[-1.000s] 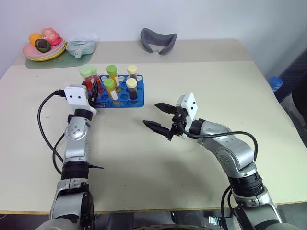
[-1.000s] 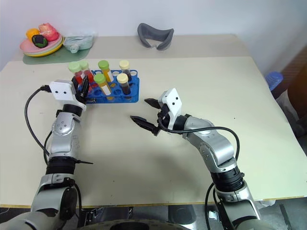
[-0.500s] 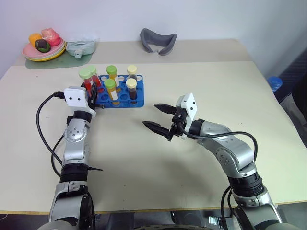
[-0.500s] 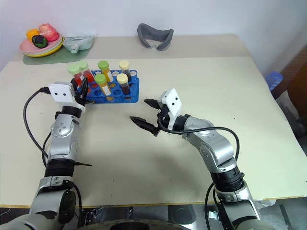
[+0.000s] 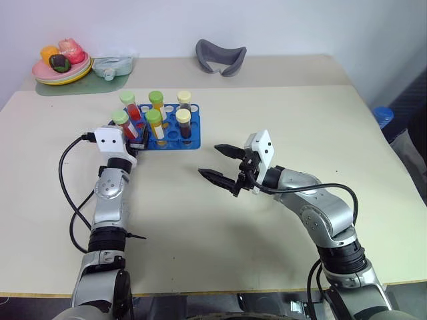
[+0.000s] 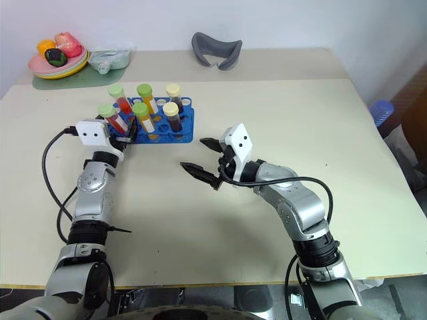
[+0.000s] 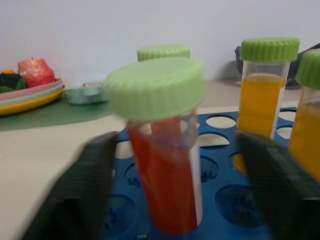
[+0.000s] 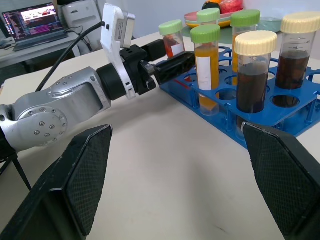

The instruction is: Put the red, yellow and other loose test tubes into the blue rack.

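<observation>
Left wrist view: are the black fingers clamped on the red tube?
No, the fingers stand apart on either side of the red tube, with gaps showing.

We take this for a robotics test room in an office: a plain beige table (image 5: 280,100) against a bare white wall, a blue rack (image 5: 175,137) of capped test tubes, and, behind it in the right wrist view, a lit laptop (image 8: 34,21) on another desk.

A beige table (image 5: 280,100) stands against a white wall (image 5: 300,27).
</observation>
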`<state>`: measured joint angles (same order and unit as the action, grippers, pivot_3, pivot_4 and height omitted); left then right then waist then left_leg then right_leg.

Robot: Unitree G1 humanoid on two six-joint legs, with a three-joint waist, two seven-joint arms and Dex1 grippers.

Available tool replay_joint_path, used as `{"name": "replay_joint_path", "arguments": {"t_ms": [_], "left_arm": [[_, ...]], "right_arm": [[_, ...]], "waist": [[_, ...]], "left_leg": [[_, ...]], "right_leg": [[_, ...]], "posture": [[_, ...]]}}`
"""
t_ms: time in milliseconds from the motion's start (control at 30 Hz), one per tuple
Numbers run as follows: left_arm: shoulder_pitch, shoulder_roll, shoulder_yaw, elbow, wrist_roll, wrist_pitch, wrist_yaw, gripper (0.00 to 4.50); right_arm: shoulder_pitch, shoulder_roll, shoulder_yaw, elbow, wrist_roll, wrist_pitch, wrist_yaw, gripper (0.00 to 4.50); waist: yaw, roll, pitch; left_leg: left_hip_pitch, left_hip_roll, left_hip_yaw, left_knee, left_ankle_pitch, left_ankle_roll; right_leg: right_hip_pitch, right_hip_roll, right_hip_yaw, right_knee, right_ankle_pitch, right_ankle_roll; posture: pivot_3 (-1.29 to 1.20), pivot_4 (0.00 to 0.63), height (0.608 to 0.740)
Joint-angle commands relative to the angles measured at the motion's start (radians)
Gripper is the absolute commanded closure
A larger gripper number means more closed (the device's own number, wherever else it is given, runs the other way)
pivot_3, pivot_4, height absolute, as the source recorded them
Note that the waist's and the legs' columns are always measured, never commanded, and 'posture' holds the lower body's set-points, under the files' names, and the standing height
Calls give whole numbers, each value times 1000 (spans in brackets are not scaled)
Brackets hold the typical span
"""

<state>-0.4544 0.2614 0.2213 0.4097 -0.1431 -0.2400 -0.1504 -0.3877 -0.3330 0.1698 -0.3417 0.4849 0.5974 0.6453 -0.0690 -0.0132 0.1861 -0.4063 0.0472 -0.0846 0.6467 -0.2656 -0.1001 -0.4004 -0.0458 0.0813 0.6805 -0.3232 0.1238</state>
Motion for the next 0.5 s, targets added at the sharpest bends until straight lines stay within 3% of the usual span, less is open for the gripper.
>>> {"name": "replay_joint_path", "arguments": {"t_ms": [33, 133, 267, 400, 500], "left_arm": [[-11, -5, 22, -27, -24, -17, 6, 24], [9, -3, 42, -87, -63, 2, 4, 24], [128, 59, 67, -313, -137, 100, -64, 24], [340, 194, 137, -606, -276, 299, -172, 24], [524, 315, 212, -728, -360, 424, -286, 24]], "right_arm": [[3, 1, -4, -53, 11, -9, 5, 257], [7, -4, -10, -61, 14, -6, 7, 257], [17, -40, -28, -80, 21, -4, 28, 257], [12, -135, -80, -77, 43, 4, 94, 257], [19, -235, -149, -46, 62, 1, 164, 257]], "waist": [[0, 0, 0], [0, 0, 0], [-2, 0, 0], [-2, 0, 0], [2, 1, 1]], "left_leg": [[0, 0, 0, 0, 0, 0], [0, 0, 0, 0, 0, 0], [0, 0, 0, -1, 0, 0], [0, 0, 0, -1, 0, 0], [0, 0, 0, -1, 0, 0]], "right_leg": [[0, 0, 0, 0, 0, 0], [0, 0, 0, 0, 0, 0], [0, 0, 0, 0, 0, 0], [0, 0, 0, 0, 0, 0], [1, 0, 0, -1, 0, 0]], "posture": [[0, 150, 740], [0, 150, 740], [0, 150, 740], [0, 150, 740], [0, 150, 740]]}}
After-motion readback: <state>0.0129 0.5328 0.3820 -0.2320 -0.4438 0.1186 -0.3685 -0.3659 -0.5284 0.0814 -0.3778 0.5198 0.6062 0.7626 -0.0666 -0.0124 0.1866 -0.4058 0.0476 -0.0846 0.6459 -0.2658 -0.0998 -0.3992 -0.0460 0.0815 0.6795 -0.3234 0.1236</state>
